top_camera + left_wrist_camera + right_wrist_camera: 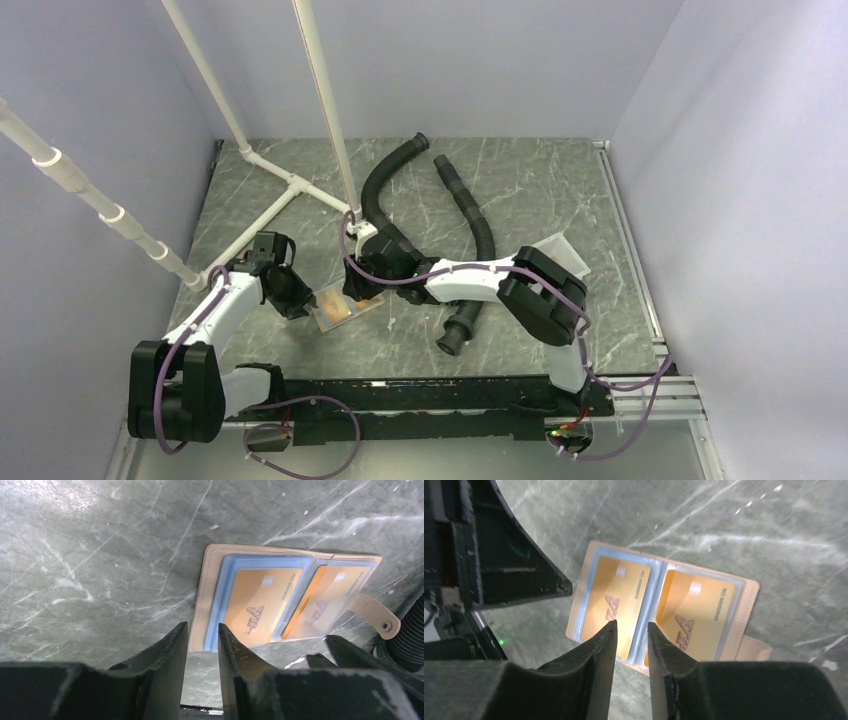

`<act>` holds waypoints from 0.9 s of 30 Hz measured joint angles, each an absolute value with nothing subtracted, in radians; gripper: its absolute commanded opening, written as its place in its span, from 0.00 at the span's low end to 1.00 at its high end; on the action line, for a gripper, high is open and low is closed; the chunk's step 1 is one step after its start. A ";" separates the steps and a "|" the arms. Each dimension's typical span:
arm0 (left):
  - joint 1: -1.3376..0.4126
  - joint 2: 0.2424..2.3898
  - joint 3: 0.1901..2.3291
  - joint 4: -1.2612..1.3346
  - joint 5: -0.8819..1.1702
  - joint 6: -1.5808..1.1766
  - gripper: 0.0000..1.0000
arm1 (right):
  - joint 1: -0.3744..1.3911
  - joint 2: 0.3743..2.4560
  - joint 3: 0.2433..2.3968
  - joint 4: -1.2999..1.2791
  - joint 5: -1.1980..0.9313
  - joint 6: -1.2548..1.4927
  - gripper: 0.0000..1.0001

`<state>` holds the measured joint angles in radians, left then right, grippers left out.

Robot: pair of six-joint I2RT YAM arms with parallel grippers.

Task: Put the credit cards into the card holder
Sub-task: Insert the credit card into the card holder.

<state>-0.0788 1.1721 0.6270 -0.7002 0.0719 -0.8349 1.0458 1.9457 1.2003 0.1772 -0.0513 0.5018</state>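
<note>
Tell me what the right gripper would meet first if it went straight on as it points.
Probably the open wallet, near its middle fold between the two orange cards. The right gripper points at that spot, jaws slightly apart; its height above is unclear.

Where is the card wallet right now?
The card holder lies open on the table, left of centre in the top view, between the left hand and right hand, two orange cards inside.
</note>
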 measured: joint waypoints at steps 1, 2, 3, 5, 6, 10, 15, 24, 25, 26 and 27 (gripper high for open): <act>-0.079 1.172 0.628 -0.701 0.075 -0.835 0.30 | 1.046 1.951 1.201 0.172 -0.065 0.490 0.26; -0.079 1.172 0.628 -0.702 0.076 -0.835 0.28 | 1.046 1.959 1.201 0.167 -0.085 0.479 0.26; -0.079 1.173 0.628 -0.704 0.080 -0.835 0.27 | 1.046 1.969 1.201 0.165 -0.105 0.470 0.26; -0.079 1.176 0.628 -0.705 0.083 -0.835 0.26 | 1.050 1.985 1.203 0.163 -0.126 0.455 0.26; -0.079 1.179 0.628 -0.705 0.086 -0.835 0.26 | 1.051 1.992 1.206 0.157 -0.132 0.449 0.26; -0.079 1.195 0.628 -0.703 0.099 -0.835 0.25 | 1.058 2.020 1.233 0.140 -0.137 0.422 0.25; -0.077 1.206 0.628 -0.699 0.120 -0.834 0.25 | 1.061 2.033 1.252 0.129 -0.138 0.406 0.20; -0.053 1.208 0.628 -0.692 0.160 -0.833 0.29 | 1.062 2.067 1.267 0.118 -0.126 0.393 0.10; -0.049 1.208 0.628 -0.691 0.165 -0.833 0.31 | 1.063 2.069 1.271 0.115 -0.121 0.393 0.10; -0.046 1.209 0.628 -0.689 0.171 -0.833 0.33 | 1.063 2.071 1.275 0.113 -0.115 0.393 0.10; -0.043 1.210 0.628 -0.685 0.179 -0.833 0.35 | 1.064 2.074 1.279 0.113 -0.109 0.393 0.10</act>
<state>-0.0433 1.2102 0.6277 -0.6853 0.1787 -0.8333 1.0641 2.0739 1.2789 0.1127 -0.1093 0.3927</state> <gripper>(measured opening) 0.305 0.103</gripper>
